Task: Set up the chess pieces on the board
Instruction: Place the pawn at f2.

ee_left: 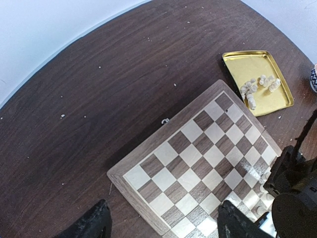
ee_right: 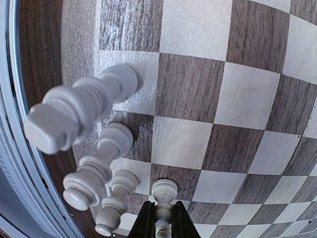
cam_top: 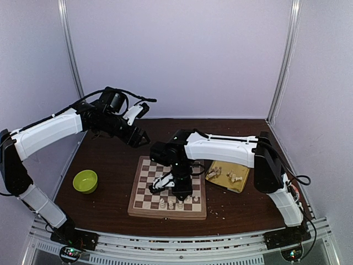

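Note:
The wooden board [cam_top: 160, 187] lies mid-table, also in the left wrist view [ee_left: 198, 163] and right wrist view [ee_right: 198, 109]. Several cream-white chess pieces [cam_top: 176, 203] stand along its near edge. My right gripper [ee_right: 162, 223] is shut on one piece [ee_right: 163, 196] whose base rests on a dark square beside three standing pieces [ee_right: 94, 173]. More pieces [cam_top: 223, 174] lie in the gold tray [cam_top: 241, 186], which also shows in the left wrist view [ee_left: 247, 64]. My left gripper [ee_left: 163, 220] is open and empty, held high over the board's corner; it shows in the top view [cam_top: 140, 135].
A green bowl [cam_top: 85, 181] sits left of the board. Crumbs dot the dark table [ee_left: 99, 99]. The right arm [cam_top: 220, 149] reaches across the board from the right. Light walls enclose the table on three sides.

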`<action>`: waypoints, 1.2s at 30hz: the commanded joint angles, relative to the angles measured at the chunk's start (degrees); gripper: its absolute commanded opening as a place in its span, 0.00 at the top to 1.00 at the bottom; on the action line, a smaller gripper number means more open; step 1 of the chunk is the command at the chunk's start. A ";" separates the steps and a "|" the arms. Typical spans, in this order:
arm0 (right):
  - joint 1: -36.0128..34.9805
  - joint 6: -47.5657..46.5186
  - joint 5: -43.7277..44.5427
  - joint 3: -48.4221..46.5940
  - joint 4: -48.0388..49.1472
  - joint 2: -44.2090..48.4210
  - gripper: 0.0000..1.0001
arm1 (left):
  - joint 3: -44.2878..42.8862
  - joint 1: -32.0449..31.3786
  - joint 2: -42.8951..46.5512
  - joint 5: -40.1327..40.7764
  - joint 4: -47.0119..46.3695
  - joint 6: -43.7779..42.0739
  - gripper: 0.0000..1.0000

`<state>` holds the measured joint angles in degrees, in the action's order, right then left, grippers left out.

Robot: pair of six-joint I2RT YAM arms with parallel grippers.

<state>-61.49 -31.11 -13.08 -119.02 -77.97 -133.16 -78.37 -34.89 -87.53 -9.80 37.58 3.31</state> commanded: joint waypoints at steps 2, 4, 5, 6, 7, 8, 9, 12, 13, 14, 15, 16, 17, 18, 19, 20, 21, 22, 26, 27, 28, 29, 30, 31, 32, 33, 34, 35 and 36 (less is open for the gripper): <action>-0.12 1.04 2.34 -1.59 0.32 -1.31 0.89 | -1.52 -0.09 1.77 0.51 -0.94 -0.83 0.25; -0.13 1.09 2.31 -1.48 0.45 -1.31 0.87 | -1.52 -0.11 1.78 0.49 -0.94 -0.77 0.25; -0.16 1.11 2.34 -1.52 0.50 -1.35 0.86 | -1.52 -0.15 1.75 0.49 -0.94 -0.83 0.25; -0.20 1.14 2.43 -1.53 0.60 -1.29 0.86 | -1.52 -0.09 1.75 0.49 -0.95 -0.83 0.25; -0.17 1.15 2.42 -1.50 0.67 -1.37 0.85 | -1.52 -0.13 1.82 0.40 -0.93 -0.80 0.25; -0.13 1.19 2.52 -1.63 0.73 -1.39 0.85 | -1.52 -0.16 1.75 0.42 -0.93 -0.79 0.25; -0.13 1.23 2.46 -1.59 0.85 -1.39 0.85 | -1.52 -0.17 1.81 0.38 -0.93 -0.84 0.25; -0.16 1.31 2.62 -1.58 0.88 -1.55 0.85 | -1.52 -0.11 1.75 0.39 -0.92 -0.93 0.25; -0.12 1.30 2.60 -1.59 0.85 -1.57 0.84 | -1.52 -0.09 1.79 0.40 -0.85 -0.89 0.25; -0.13 1.32 2.60 -1.64 0.78 -1.51 0.84 | -1.52 -0.11 1.79 0.35 -0.87 -0.87 0.25; -0.12 1.32 2.62 -1.64 0.80 -1.42 0.84 | -1.52 -0.14 1.75 0.39 -0.85 -0.91 0.25; -0.12 1.32 2.69 -1.61 0.77 -1.29 0.84 | -1.52 -0.10 1.79 0.40 -0.88 -0.93 0.25; -0.13 1.32 2.71 -1.64 0.73 -1.12 0.83 | -1.52 -0.10 1.75 0.24 -0.86 -0.94 0.25; -0.12 1.34 2.71 -1.62 0.79 -0.87 0.82 | -1.52 -0.16 1.81 0.30 -0.91 -0.88 0.25; -0.12 1.33 2.71 -1.61 0.75 -0.54 0.82 | -1.52 -0.13 1.74 0.31 -0.90 -0.90 0.25; -0.12 1.32 2.71 -1.59 0.79 -0.11 0.81 | -1.52 -0.15 1.74 0.27 -0.90 -0.93 0.25; -0.14 1.33 2.69 -1.69 0.80 0.39 0.80 | -1.52 -0.14 1.82 0.26 -0.90 -0.89 0.25; -0.06 1.34 2.71 -1.83 0.74 0.89 0.79 | -1.52 -0.15 1.77 0.30 -0.93 -0.92 0.25; 0.31 1.24 2.84 -1.93 0.41 3.62 0.75 | -1.48 -0.10 1.75 0.58 -0.92 -1.04 0.25; 0.56 1.20 2.62 -1.92 0.33 4.36 0.75 | -1.44 -0.15 1.80 0.76 -0.99 -1.11 0.25; 0.91 1.23 2.45 -1.98 0.24 5.15 0.74 | -1.35 -0.14 1.87 1.08 -0.98 -1.21 0.25; 1.22 1.27 2.37 -1.93 0.09 5.72 0.74 | -1.31 -0.09 1.77 1.55 -0.96 -1.36 0.25; 1.65 1.24 2.24 -1.80 -0.04 6.40 0.74 | -1.27 -0.13 1.75 1.95 -0.96 -1.41 0.25; 2.09 1.32 2.18 -1.66 -0.13 7.30 0.74 | -1.22 -0.15 1.89 2.16 -0.94 -1.51 0.25; 2.57 1.27 2.02 -1.12 -0.13 8.15 0.74 | -1.13 -0.12 1.95 2.28 -1.16 -1.66 0.25; 3.10 1.15 1.90 -0.33 -0.04 9.29 0.74 | -0.94 -0.19 2.10 2.26 -1.52 -1.76 0.25; 3.64 1.03 1.62 0.37 0.18 10.69 0.74 | -0.54 -0.16 2.36 2.08 -2.14 -1.82 0.25; 4.26 0.83 1.45 3.03 0.75 12.31 0.74 | -0.03 -0.15 2.65 1.86 -2.86 -1.97 0.25; 4.91 0.69 1.41 5.13 1.55 14.17 0.74 | 0.43 -0.14 2.97 1.52 -3.62 -2.07 0.25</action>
<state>-59.07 -30.09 -11.57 -118.87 -77.03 -126.41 -78.35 -34.89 -87.15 -8.51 37.45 2.59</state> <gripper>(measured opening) 0.259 0.752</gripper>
